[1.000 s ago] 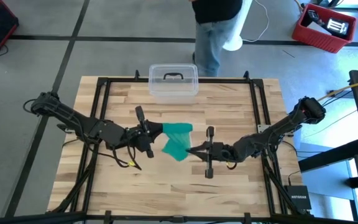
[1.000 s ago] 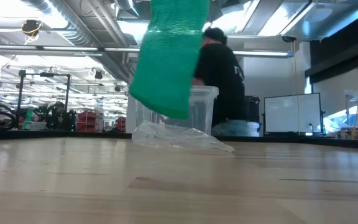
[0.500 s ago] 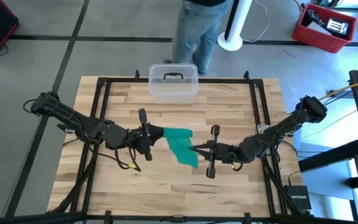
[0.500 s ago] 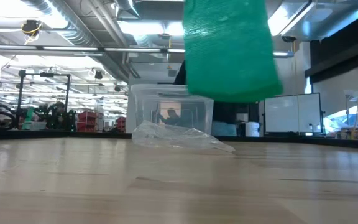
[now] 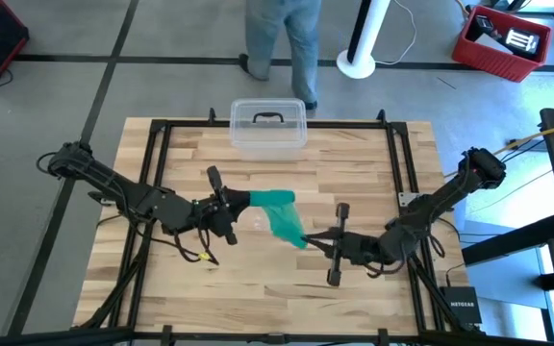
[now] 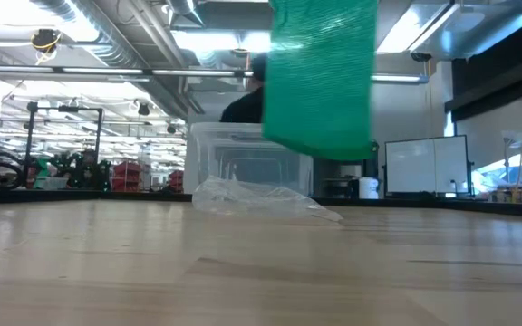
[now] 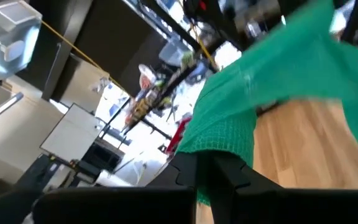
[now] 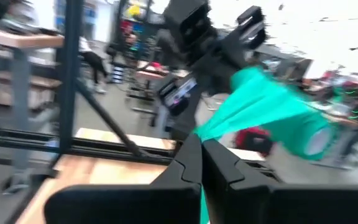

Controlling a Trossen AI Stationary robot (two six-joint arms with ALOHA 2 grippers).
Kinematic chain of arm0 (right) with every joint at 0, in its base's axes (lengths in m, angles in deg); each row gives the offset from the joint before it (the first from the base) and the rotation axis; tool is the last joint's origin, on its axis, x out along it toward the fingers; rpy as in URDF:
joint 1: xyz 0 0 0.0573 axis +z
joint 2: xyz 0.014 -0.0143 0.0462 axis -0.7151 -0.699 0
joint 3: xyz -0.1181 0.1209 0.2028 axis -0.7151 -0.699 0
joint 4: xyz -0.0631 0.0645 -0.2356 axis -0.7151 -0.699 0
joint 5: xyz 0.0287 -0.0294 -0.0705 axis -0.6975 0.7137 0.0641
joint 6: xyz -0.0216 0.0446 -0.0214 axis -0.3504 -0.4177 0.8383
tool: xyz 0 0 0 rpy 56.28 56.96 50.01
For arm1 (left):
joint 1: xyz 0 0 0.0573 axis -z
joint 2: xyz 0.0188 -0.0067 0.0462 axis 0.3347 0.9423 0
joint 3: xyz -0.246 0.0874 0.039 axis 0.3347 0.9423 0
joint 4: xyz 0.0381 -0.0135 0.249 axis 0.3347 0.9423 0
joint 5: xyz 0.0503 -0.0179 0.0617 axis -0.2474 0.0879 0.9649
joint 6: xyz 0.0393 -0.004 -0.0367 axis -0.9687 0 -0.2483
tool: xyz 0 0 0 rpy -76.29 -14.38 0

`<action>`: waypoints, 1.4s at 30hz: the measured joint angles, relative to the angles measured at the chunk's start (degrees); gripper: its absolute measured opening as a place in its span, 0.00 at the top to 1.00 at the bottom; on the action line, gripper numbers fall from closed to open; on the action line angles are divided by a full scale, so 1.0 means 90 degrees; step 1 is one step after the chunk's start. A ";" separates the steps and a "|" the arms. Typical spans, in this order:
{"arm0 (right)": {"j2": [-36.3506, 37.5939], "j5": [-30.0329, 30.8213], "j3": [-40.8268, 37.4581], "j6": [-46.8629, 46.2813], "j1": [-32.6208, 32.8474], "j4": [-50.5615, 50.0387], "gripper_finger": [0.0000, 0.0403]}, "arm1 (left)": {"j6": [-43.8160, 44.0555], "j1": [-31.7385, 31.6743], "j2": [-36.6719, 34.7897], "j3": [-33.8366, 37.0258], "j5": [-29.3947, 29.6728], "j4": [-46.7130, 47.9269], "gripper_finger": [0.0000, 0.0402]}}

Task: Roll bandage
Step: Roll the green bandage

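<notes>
Your left gripper [image 5: 241, 203] is clenched on one end of the bandage [image 5: 279, 212], and your right gripper [image 5: 308, 240] is clenched on the other end, so the teal strip hangs between them above the middle of the table [image 5: 258, 288]. Seen from above, the strip runs from the left gripper down and across toward the right gripper. In the low view the bandage [image 6: 323, 77] hangs clear of the tabletop, its lower edge well above the wood. In the left wrist view the woven fabric [image 7: 278, 81] spreads out from your pinched fingers [image 7: 219, 177]. In the right wrist view the strip [image 8: 260, 102] rises from your closed fingers [image 8: 194, 162] toward the other arm, with a rolled portion at its far end.

A clear lidded box [image 5: 268, 126] sits at the table's far edge, and a crinkled clear wrapper [image 6: 261, 199] lies on the table in front of it. A person [image 5: 282, 38] stands on the floor beyond the table.
</notes>
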 joint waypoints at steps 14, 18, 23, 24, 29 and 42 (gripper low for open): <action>-0.0381 -0.1703 0.0002 -0.1323 -0.1219 0.0001 0.91 | 0.0029 -0.0024 0.0000 0.0000 -0.0933 -0.0663 0.98; -0.0048 -0.1544 0.0002 -0.1301 -0.1210 -0.0261 0.75 | 0.0030 -0.0024 0.0000 0.0000 -0.0950 -0.0658 0.99; 0.0623 -0.1425 0.0002 -0.1529 -0.1089 -0.1431 0.49 | 0.0032 -0.0024 0.0000 0.0000 -0.0923 -0.0598 0.98; 0.0773 -0.1419 0.0007 -0.1561 -0.1043 -0.1747 0.45 | 0.0032 -0.0024 0.0000 0.0000 -0.0914 -0.0600 0.98; 0.1197 -0.1320 0.0007 -0.2335 -0.0831 -0.2993 0.31 | 0.0034 -0.0024 0.0000 -0.0002 -0.0916 -0.0593 0.98; 0.0147 -0.1549 0.0000 -0.1837 -0.1026 -0.1312 0.28 | 0.0250 -0.0029 0.0000 -0.0002 -0.0915 -0.0598 0.98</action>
